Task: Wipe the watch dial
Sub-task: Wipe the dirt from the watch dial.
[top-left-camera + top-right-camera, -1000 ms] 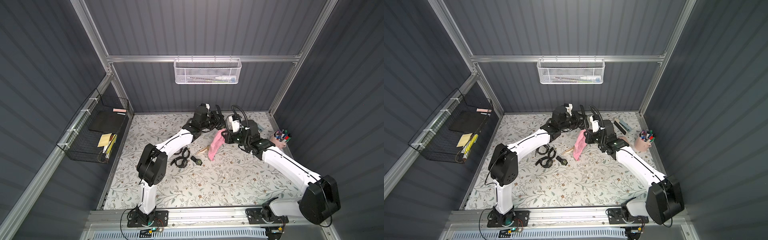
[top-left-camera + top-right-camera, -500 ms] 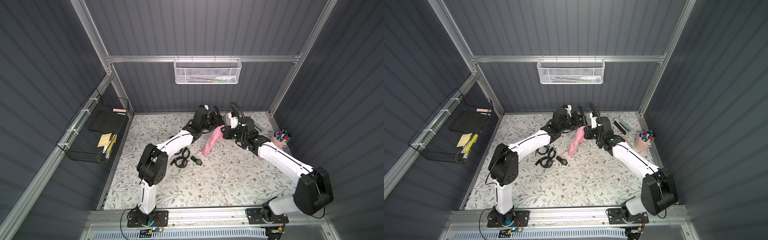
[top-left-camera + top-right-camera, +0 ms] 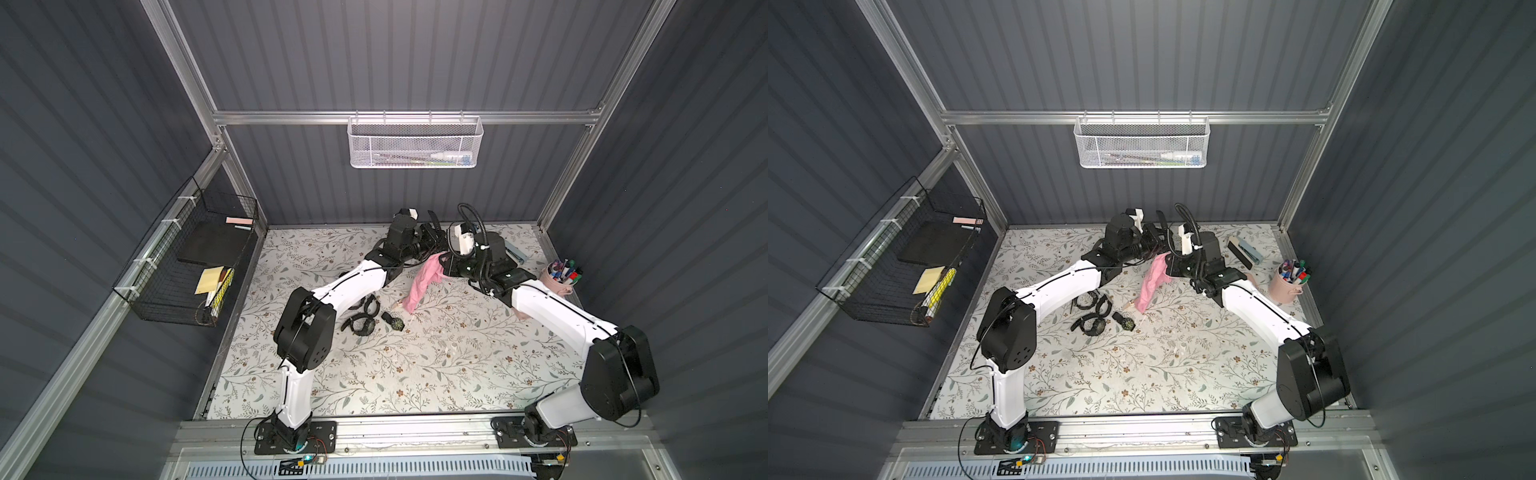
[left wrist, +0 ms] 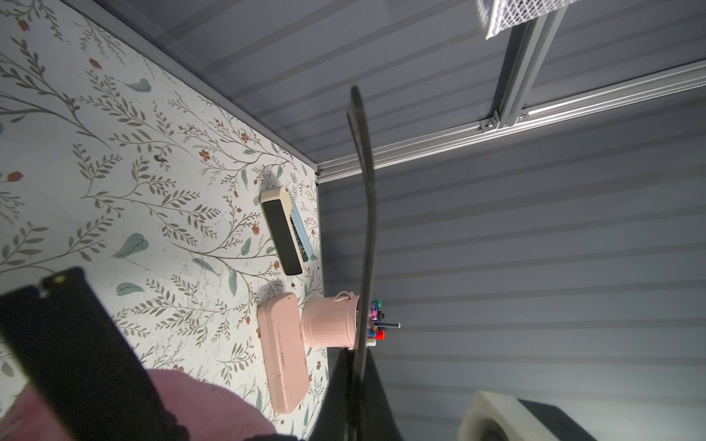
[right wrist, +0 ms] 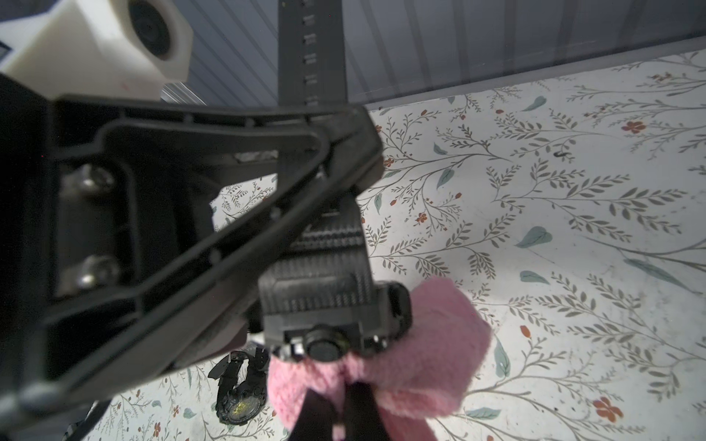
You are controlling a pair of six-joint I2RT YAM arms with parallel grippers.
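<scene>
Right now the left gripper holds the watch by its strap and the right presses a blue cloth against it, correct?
The cloth is pink, not blue: see the right wrist view. The left gripper does hold the watch by its strap, the right gripper the cloth.

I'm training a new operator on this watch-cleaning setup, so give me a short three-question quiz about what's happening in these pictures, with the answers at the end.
1. True or false: the pink cloth lies flat on the table, untouched.
2. Which one grips the raised watch by its strap? A) left gripper B) right gripper C) neither
3. Fill in: the spare watches lie on the table beside the ____ arm.

Key
1. False: the right gripper is shut on it, and it hangs against the raised watch.
2. A
3. left
</scene>
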